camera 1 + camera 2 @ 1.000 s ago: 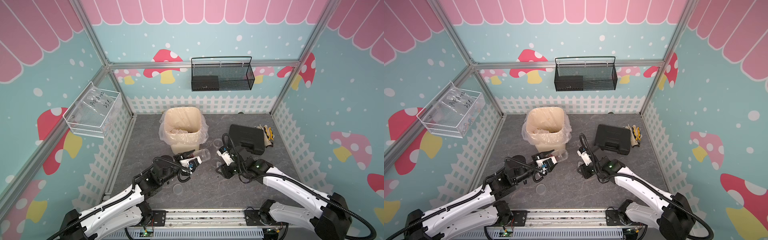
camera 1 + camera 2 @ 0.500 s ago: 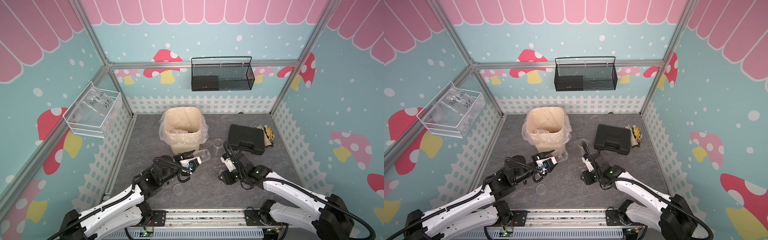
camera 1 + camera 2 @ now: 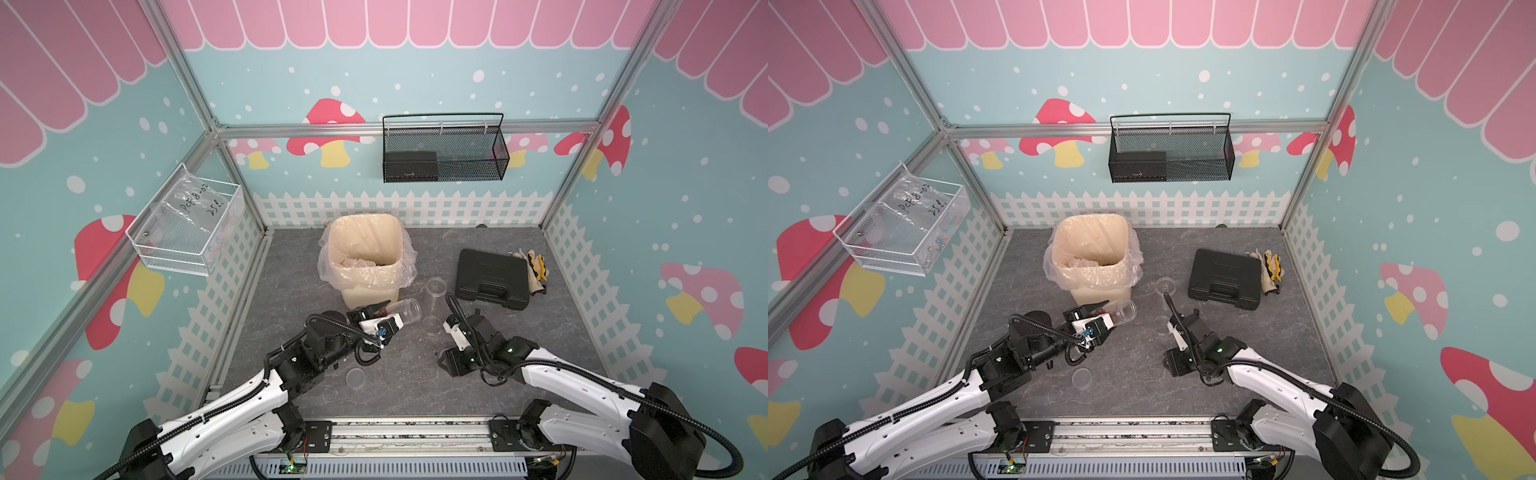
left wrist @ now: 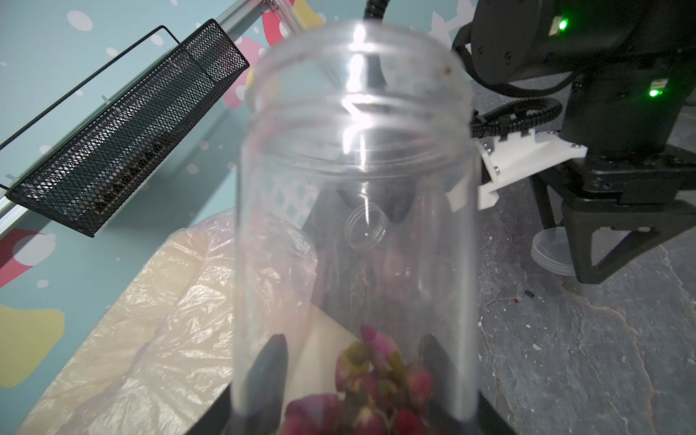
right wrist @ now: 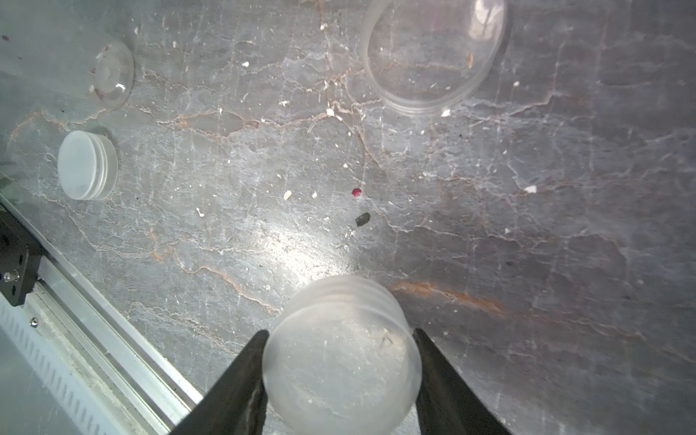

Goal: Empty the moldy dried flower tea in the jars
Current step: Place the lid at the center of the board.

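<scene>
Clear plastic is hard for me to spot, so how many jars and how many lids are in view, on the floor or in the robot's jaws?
Jars: 2, one in the left jaws, one standing on the floor.
Lids: 2, one between the right jaws, one flat on the floor.
Total: 4.

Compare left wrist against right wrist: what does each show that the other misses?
Left wrist only: the jar clamped in the left tool, dried flower tea at its closed end, the lined bin, and the black mesh basket on the wall.
Right wrist only: a clear lid near the front rail.
Both: the grey table with pale crumbs, and the right tool, seen from outside in the left wrist view.
</scene>
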You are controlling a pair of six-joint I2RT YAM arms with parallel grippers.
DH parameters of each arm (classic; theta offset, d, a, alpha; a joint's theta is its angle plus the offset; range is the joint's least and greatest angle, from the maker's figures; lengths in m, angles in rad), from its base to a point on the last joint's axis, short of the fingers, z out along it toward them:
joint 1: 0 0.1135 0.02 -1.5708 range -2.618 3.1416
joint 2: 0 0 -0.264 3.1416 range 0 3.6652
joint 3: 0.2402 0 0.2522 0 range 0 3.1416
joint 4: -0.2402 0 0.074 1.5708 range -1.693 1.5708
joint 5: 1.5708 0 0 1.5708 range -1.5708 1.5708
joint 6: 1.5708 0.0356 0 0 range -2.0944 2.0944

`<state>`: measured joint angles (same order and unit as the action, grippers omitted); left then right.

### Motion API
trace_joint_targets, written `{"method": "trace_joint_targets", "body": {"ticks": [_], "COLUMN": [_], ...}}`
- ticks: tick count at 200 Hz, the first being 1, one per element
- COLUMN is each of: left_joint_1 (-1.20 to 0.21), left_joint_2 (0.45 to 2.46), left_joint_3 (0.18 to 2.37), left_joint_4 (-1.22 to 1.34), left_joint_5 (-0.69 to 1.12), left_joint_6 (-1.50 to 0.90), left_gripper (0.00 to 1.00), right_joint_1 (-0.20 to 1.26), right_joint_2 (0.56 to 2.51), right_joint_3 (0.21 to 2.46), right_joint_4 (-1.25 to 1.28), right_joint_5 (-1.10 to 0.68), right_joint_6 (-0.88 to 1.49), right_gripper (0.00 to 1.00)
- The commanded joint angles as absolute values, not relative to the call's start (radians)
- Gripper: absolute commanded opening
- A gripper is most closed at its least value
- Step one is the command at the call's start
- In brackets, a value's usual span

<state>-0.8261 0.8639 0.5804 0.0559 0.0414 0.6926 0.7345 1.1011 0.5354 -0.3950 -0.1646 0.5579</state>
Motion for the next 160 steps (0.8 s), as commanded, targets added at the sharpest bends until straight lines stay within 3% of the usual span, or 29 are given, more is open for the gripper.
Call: {"method": "trace_joint_targets", "body": {"ticks": [1,46,107,160], "left_joint_1": [-0.830,-0.830,-0.830,-0.830], "left_joint_2": [0.856,0.857,0.857,0.856], "left_joint_3": [0.575,0.575,0.575,0.575], "left_joint_4": [0.057,0.056,0.053,0.054], "left_joint_5": [0.061,0.062,0.062,0.062], "left_joint_6": [0.700,0.699,0.699,0.700], "left_gripper": [0.00,0.00,0.00,0.00], "right_joint_1": [0.744,0.750,0.754,0.755], "right_joint_2": [1.120,1.161,1.164,1.158], "right_joint_3": [0.510,0.495,0.496,0.529], "right_joint_4": [-0.362,-0.354,-0.352,-0.447], "right_joint_5": [-0.151,-0.141,-0.140,-0.023], "right_joint_6": [0.596,0.610,0.614,0.621], "right_gripper": [0.59,0.60,0.70,0.71]}}
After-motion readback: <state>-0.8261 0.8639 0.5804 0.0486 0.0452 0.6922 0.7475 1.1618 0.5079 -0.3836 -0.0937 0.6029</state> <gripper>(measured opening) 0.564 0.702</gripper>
